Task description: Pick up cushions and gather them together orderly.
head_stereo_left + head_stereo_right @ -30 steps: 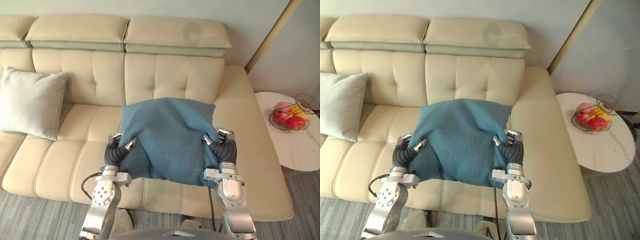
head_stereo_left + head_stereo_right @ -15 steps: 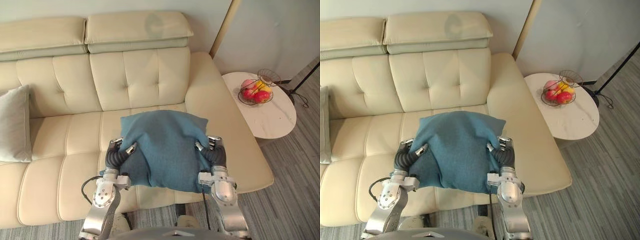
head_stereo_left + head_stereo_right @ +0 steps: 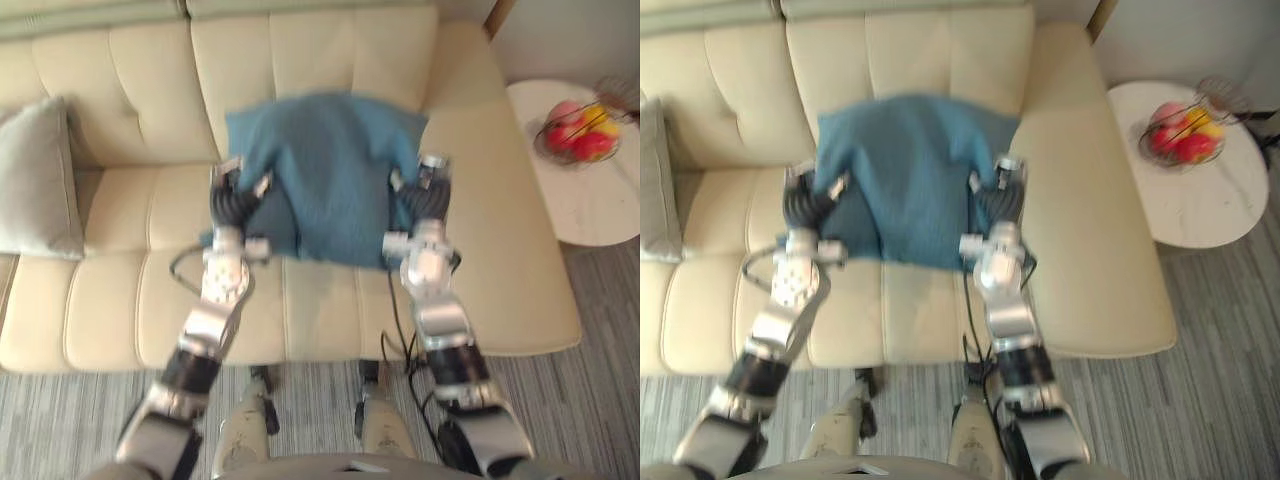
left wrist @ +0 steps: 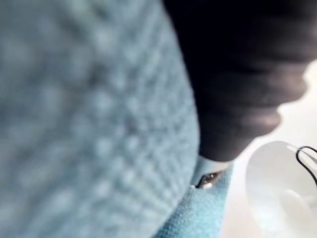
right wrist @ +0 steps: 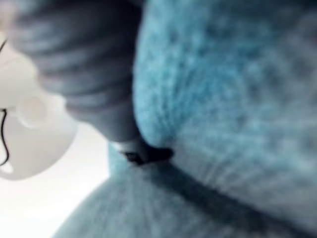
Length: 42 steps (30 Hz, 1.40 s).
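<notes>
Left hand (image 3: 238, 190) and right hand (image 3: 425, 185) clamp a blue cushion (image 3: 325, 170) by its two side edges, fingers curled onto the fabric. They hold it spread in front of the backrest of a cream sofa (image 3: 120, 300). Both wrist views show the blue weave pressed close against each hand. Whether the cushion's lower edge rests on the seat cannot be told.

A grey cushion (image 3: 38, 180) leans against the backrest at the sofa's left end, well apart from the blue one. To the right, a round white side table (image 3: 590, 205) carries a wire basket of fruit (image 3: 578, 130).

The step in hand appears to be setting the blue cushion upright against the backrest, apart from the grey one. Doing it well would mean keeping both grips even so the cushion stays flat and level. It should be standing steadily against the backrest before either hand lets go.

Compared with half a second ago, the whole scene has shifted, so the camera has moved. The headrests have left the top of the view, and more of the grey cushion shows. The arms now reach out longer, with the cushion higher against the backrest, while the two-handed grip looks unchanged.
</notes>
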### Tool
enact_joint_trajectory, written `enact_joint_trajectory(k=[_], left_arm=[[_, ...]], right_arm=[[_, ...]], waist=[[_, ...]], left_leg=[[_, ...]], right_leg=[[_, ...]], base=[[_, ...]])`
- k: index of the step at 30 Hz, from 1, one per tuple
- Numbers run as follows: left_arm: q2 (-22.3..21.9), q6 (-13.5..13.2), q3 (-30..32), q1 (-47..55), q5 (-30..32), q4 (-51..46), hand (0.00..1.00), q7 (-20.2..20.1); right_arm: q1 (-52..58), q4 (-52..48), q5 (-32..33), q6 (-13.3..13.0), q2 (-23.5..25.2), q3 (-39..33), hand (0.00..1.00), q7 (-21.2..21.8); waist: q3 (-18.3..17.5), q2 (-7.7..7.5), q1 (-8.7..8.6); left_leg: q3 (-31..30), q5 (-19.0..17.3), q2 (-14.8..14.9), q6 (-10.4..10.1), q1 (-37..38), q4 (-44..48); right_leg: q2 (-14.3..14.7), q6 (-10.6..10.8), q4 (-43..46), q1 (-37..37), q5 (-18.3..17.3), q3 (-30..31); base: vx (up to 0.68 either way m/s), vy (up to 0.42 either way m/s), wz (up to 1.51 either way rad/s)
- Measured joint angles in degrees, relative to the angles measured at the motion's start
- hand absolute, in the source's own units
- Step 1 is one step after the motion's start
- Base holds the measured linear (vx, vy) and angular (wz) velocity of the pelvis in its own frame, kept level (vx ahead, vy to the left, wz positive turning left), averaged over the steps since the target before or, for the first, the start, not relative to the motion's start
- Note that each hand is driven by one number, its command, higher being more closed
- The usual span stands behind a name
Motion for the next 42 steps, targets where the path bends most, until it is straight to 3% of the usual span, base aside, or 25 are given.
enact_joint_trajectory(k=[2,4,5,11,16,19,26,29,34,37,42], left_arm=[[3.08,-0.15,0.28,-11.94,0.60,6.26,1.00,2.11],[4.28,-0.38,1.56,-19.59,1.25,10.42,1.00,3.50],[4.36,-0.63,3.06,-23.13,1.83,12.57,0.00,4.23],[4.41,-0.83,7.45,-36.81,2.67,22.94,0.00,6.35],[4.33,-0.87,8.62,-39.35,2.59,23.66,0.00,6.20],[4.01,-0.88,9.17,-37.00,2.31,23.62,0.00,4.20],[-1.51,0.09,12.62,-17.58,-1.44,25.19,0.00,-1.42],[-2.13,0.15,12.82,-14.17,-1.49,25.19,0.00,-3.35],[-1.92,0.07,13.45,-13.47,-3.80,24.57,0.00,-4.63],[-0.54,-0.05,13.92,-12.91,-5.16,23.06,0.00,-5.16],[3.29,-1.69,17.14,-4.70,-6.21,12.87,0.00,-6.38]], right_arm=[[-12.49,4.96,-0.36,0.06,-1.97,-2.13,1.00,-2.76],[-20.99,8.23,-0.53,0.50,-3.99,-2.33,1.00,-5.01],[-25.39,10.47,-1.38,0.73,-4.57,-2.65,0.00,-6.12],[-39.71,19.96,-1.81,1.62,-4.84,-7.32,0.00,-10.75],[-40.77,20.75,3.12,2.13,-5.27,-9.59,0.00,-11.31],[-36.60,17.10,5.38,2.14,-5.49,-9.48,0.00,-10.69],[-18.67,13.29,10.00,2.15,-1.73,-9.76,0.00,-5.42],[-14.80,11.01,11.40,2.00,-1.15,-11.39,0.00,-3.58],[-12.06,8.19,12.42,0.66,-1.31,-13.53,0.00,-2.78],[-8.31,3.97,13.93,-0.93,-3.95,-15.52,0.00,-1.85],[2.75,-2.22,16.46,-2.05,-7.22,-18.66,0.00,0.53]], waist=[[3.55,0.03,0.01],[4.43,0.25,0.26],[6.02,0.54,0.16],[9.06,0.80,0.13],[12.04,1.08,0.84],[12.09,1.07,0.45],[12.33,1.00,0.20],[12.37,0.93,0.28],[12.38,0.92,0.14],[12.40,0.88,-0.28],[12.40,0.85,-0.54]], left_leg=[[-0.69,1.29,-0.12,0.31,-2.04,-0.02],[-1.06,2.26,-0.21,0.47,-5.35,-0.04],[-1.60,3.21,-0.31,0.69,-6.00,-0.05],[-5.15,5.48,-0.58,-0.92,-12.34,-0.05],[-5.82,6.85,-0.28,-2.37,-16.37,-0.05],[-5.83,5.25,0.37,-3.03,-18.90,-0.08],[-4.37,5.54,0.24,-2.39,-18.89,-0.07],[-3.51,5.53,0.21,-2.40,-18.38,-0.08],[-2.51,4.60,0.53,-2.40,-16.82,-0.10],[-2.40,4.50,0.66,-2.22,-15.33,-0.10],[-2.39,3.44,0.49,-1.22,-9.31,-0.08]], right_leg=[[-0.06,0.01,0.51,-1.97,0.77,-0.21],[-0.11,0.07,0.47,-4.93,1.51,-0.28],[-0.22,0.06,0.51,-5.34,1.76,-0.82],[-0.74,0.05,1.84,-11.08,1.95,-2.81],[-0.84,-0.25,4.70,-16.23,1.36,-3.17],[-0.60,-0.32,8.58,-20.46,0.05,-2.95],[-1.03,-0.53,14.73,-23.98,-3.12,-0.93],[-0.99,-0.68,16.37,-24.87,-3.83,0.10],[-0.72,-0.91,17.63,-24.51,-4.25,0.63],[-0.72,-0.88,17.89,-23.03,-4.46,0.74],[-1.08,-0.96,19.31,-17.39,-6.93,0.00]], base=[[-0.13,-0.001,0.09],[-0.09,-0.006,0.09],[-0.07,-0.004,0.14],[-0.03,-0.014,0.14],[-0.02,0.001,0.03],[-0.02,0.002,-0.04],[-0.01,-0.050,-0.01],[0.00,-0.103,-0.09],[-0.02,-0.106,-0.08],[-0.02,-0.096,0.01],[0.00,-0.096,0.05]])
